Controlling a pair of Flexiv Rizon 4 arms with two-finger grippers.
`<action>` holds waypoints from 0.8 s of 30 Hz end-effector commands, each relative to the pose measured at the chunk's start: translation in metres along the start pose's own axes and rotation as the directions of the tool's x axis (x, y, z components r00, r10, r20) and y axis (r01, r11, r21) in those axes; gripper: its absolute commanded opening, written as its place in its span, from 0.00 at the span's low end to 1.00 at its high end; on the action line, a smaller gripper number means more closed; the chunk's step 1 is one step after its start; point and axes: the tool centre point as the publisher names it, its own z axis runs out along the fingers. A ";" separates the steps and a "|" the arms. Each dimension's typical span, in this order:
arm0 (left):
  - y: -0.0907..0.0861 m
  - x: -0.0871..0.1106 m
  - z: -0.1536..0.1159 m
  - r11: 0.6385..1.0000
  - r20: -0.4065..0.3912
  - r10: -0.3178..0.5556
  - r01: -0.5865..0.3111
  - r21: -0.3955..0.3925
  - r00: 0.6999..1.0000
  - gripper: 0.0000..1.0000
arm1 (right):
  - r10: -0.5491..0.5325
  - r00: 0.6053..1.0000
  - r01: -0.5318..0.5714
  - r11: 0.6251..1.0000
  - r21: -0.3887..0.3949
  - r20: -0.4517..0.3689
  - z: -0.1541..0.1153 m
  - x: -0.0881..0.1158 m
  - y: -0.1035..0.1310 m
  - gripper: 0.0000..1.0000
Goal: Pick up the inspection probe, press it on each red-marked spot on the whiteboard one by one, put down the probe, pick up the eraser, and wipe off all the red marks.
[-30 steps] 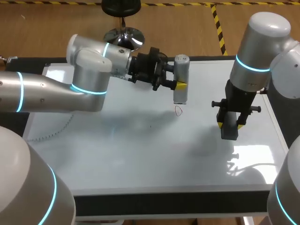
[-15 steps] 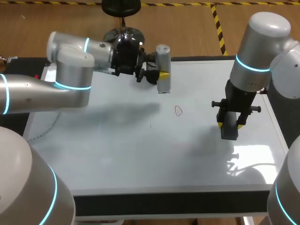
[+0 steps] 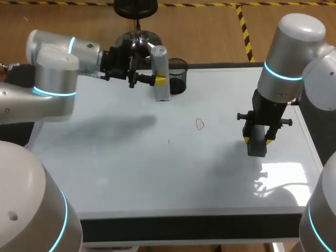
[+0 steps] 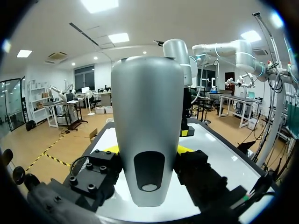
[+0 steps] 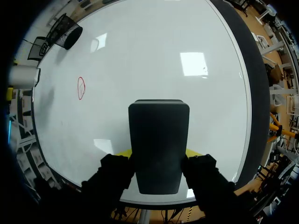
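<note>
Head view: probe (image 3: 160, 62) in left claw (image 3: 159, 80)

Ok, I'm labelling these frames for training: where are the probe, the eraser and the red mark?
probe (image 3: 160, 63): head view, upper part of its grey body.
eraser (image 5: 159, 140): right wrist view, middle of its black face.
red mark (image 3: 199, 124): head view, centre of the small red loop.

A black mesh cup (image 3: 179, 79) stands upright at the table's far edge, about twelve o'clock. At six o'clock, the table (image 3: 184, 228) shows its dark front rim — nothing more.
</note>
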 end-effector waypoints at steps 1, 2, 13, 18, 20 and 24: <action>-0.006 0.003 -0.024 1.000 0.002 0.001 -0.001 0.009 1.000 0.00 | -0.001 1.000 0.001 1.000 -0.001 -0.001 -0.002 -0.001 -0.001 0.00; -0.007 0.003 -0.027 1.000 0.003 0.005 -0.005 0.013 1.000 0.00 | -0.001 1.000 0.001 1.000 -0.001 -0.001 -0.002 -0.001 -0.001 0.00; 0.007 -0.005 -0.064 1.000 0.017 0.017 -0.017 -0.010 1.000 0.00 | -0.001 1.000 0.001 1.000 -0.001 -0.001 -0.002 -0.001 -0.001 0.00; 0.013 -0.006 -0.083 0.999 0.029 0.015 -0.014 -0.033 0.999 0.00 | -0.001 1.000 0.001 1.000 -0.001 -0.001 -0.002 -0.001 -0.001 0.00; 0.014 -0.006 -0.090 0.999 0.029 0.014 -0.013 -0.036 0.999 0.00 | -0.001 1.000 0.001 1.000 -0.001 -0.001 -0.002 -0.001 -0.001 0.00; 0.013 -0.006 -0.103 0.999 0.044 0.017 -0.016 -0.033 0.999 0.00 | -0.001 1.000 0.001 1.000 -0.001 -0.001 -0.002 -0.001 -0.001 0.00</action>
